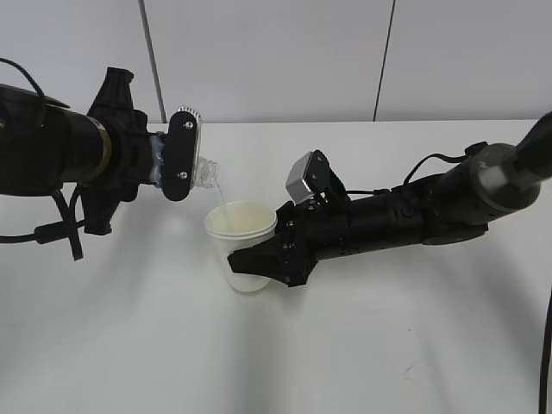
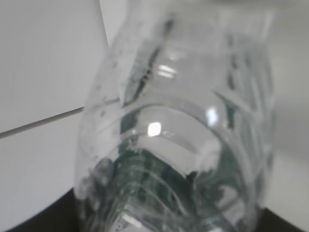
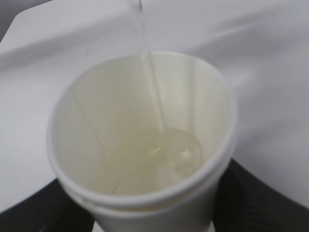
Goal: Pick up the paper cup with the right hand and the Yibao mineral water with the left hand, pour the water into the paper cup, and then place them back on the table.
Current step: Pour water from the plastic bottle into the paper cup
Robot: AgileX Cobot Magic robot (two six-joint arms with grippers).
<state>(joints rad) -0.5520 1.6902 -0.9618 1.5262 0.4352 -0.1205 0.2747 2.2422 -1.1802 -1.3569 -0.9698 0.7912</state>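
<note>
My left gripper (image 1: 177, 157) is shut on the Yibao mineral water (image 1: 204, 172), which lies tipped to the right with its open mouth above the paper cup (image 1: 242, 226). A thin stream of water (image 1: 220, 195) falls from the mouth into the cup. The clear ribbed bottle (image 2: 183, 135) fills the left wrist view and hides the jaws there. My right gripper (image 1: 267, 250) is shut on the cup's side, low over the table (image 1: 172, 345). In the right wrist view the cup (image 3: 87, 125) holds a little water, and the stream (image 3: 147, 72) comes in from above.
The white table (image 3: 270, 72) stretches around both arms. A grey wall with dark vertical seams (image 1: 151, 52) stands behind it. The right arm's silver-grey wrist block (image 1: 302, 184) sits just right of the cup's rim.
</note>
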